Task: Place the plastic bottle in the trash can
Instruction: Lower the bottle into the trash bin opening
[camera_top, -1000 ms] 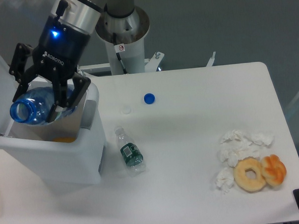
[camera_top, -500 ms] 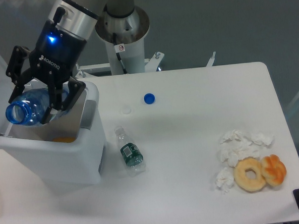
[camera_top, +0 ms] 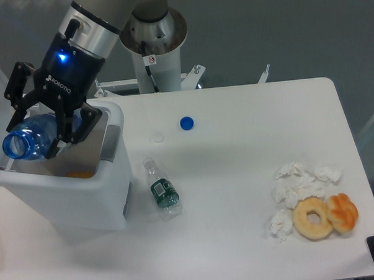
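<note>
**Blue-tinted bottle held over the open bin**

Hidden in part: rear end of the large blue-tinted transparent plastic bottle point(camera_top: 31, 135), covered by the black two-finger hand point(camera_top: 42, 124) and its dark fingers point(camera_top: 68, 126). Cut off at the left edge: the far side of the white rectangular plastic trash can point(camera_top: 71, 194) and its raised lid. Inside the can, only a sliver of something orange, too little to identify. Hard to read: the exact depth of the bottle relative to the can's rim.

Bottle lying roughly level, long axis running left to right, uncapped blue-rimmed mouth pointing left and slightly toward the camera, above the can's open top at its left part. Walls clear and bluish, ribbed, apparently empty.

Hand clenched around the bottle's body, one finger on each side, blue light glowing on the wrist housing.

Right of the can, on the white desk point(camera_top: 250, 162): a smaller clear bottle with a dark green label point(camera_top: 162, 190), lying flat just beside the can. Farther right of the can, a small blue cap point(camera_top: 186, 122) and a faint white ring-like cap point(camera_top: 158, 138). Well apart to the can's right, crumpled white tissues point(camera_top: 297, 186), a pale ring doughnut point(camera_top: 313, 218) and an orange pastry point(camera_top: 343, 212) touching it.
</note>
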{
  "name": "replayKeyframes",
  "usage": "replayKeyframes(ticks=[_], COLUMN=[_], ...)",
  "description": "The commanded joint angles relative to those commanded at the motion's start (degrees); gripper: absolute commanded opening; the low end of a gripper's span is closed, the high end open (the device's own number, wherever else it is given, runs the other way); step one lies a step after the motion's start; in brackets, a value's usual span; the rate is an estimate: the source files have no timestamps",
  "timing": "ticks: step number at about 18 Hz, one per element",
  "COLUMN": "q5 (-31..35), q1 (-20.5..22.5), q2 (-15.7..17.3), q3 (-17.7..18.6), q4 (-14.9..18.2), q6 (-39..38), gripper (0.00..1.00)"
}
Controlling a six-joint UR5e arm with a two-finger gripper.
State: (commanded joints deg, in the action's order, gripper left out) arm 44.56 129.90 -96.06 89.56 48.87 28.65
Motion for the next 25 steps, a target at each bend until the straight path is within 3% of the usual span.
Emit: replayKeyframes(ticks=[8,15,25], q5=[-1.2,-1.2,-1.2], q1=[0.0,0.6,0.4], q2=[-0.9,-0.4,-0.3], q3=[0.6,4.0,4.4], q4=[0.1,0.1,0.0], q6=[0.0,0.0,0.1], gripper=[0.75,0.75,0.75])
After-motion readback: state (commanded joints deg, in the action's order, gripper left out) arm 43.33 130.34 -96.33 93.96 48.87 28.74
